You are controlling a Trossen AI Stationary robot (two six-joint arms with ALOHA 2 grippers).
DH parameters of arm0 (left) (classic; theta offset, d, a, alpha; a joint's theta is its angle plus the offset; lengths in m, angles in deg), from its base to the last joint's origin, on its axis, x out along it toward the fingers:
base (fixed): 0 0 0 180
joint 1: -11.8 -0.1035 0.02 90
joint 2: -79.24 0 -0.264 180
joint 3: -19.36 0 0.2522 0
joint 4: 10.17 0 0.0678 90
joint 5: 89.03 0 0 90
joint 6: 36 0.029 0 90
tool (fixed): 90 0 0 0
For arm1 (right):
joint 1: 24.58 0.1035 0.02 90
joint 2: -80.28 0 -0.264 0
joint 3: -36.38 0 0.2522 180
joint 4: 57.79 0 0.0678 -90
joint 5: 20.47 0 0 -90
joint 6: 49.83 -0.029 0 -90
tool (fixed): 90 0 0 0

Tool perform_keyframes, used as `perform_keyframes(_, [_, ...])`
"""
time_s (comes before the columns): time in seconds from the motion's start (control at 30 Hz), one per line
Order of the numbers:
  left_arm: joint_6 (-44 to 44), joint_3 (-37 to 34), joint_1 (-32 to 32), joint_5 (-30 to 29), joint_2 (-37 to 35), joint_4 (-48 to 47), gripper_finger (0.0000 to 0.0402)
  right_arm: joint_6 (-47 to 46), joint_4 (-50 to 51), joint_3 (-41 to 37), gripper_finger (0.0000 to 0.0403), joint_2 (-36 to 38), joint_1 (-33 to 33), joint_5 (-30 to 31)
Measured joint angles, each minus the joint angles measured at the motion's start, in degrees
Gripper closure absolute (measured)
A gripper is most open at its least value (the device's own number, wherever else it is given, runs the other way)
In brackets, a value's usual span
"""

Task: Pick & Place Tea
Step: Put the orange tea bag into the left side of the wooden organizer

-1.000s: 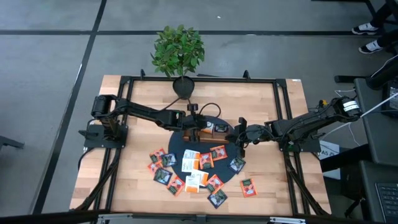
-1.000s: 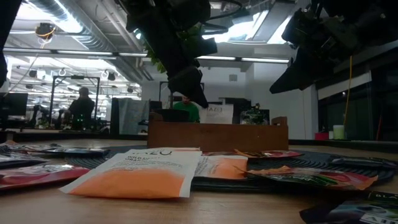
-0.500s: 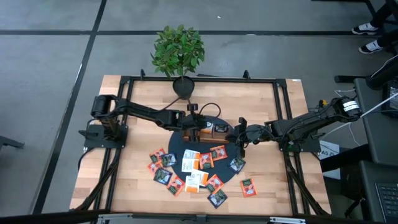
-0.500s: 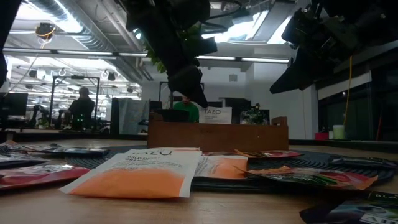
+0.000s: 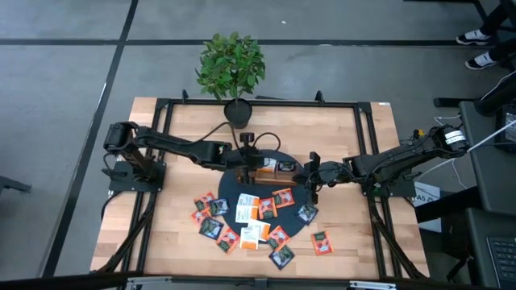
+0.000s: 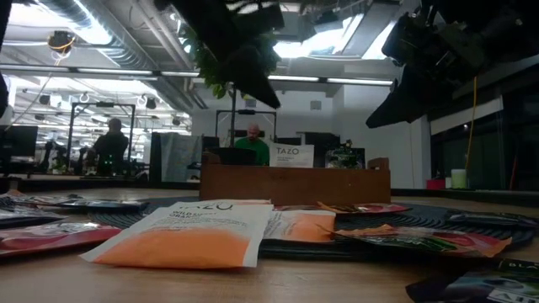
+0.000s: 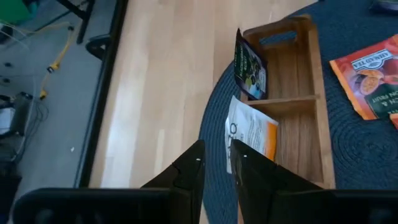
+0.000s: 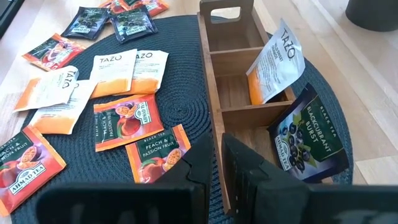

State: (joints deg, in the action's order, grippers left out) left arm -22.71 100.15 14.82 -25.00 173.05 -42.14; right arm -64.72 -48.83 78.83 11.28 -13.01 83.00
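A wooden tray stands on a dark round mat. A white-and-orange tea sachet leans in its middle compartment. A dark blackcurrant sachet leans against the wall of an end compartment. Several more tea sachets, orange, white and dark, lie flat on the mat and on the table's near half. My left gripper hangs above the tray's left side, open by a narrow gap, with nothing in it. My right gripper waits above the mat to the right of the tray, its fingers nearly together on nothing.
A potted plant stands at the table's far edge behind the tray. A black frame rail runs round the tabletop. Bare wood lies to the left of the mat. A person sits in the room beyond the table.
My left gripper has risen from the tray. The white-and-orange sachet has stayed in the tray and now stands fully in view above its wall.
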Motion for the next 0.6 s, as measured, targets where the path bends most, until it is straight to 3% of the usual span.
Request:
perform_keyframes(0.23, [-3.9, 0.0, 3.3, -2.8, -6.8, -10.6, 0.0336, 0.2, -0.3, 0.0, 0.0363, 0.0, 0.0, 0.0])
perform_keyframes(0.6, [-16.1, 0.0, 9.4, 0.7, -10.9, -23.5, 0.0388, 0.6, -1.5, 0.0, 0.0363, 0.0, 0.7, -0.1])
